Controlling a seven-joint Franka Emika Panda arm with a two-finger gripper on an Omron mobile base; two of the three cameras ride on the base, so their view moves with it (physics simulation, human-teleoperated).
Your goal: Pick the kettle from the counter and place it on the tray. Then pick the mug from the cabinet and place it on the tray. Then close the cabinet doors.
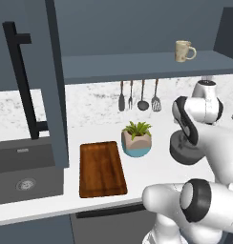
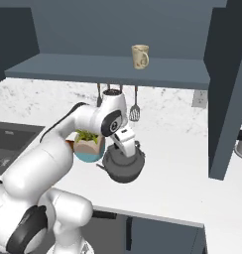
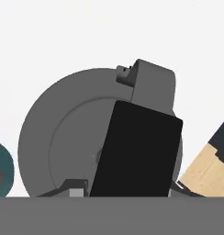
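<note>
We find the gripper [image 2: 125,150] pinching the kettle [image 2: 124,167] by its handle. Swinging toward the tray [image 1: 101,168], it risks clipping the plant pot [image 1: 136,144].

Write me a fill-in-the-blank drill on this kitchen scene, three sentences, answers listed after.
1. The mug stands on the cabinet's ____.
2. The gripper is holding the ____ by its handle.
3. The plant pot stands on the counter just right of the ____, as the left base view shows it.

Missing words: shelf; kettle; tray
</note>
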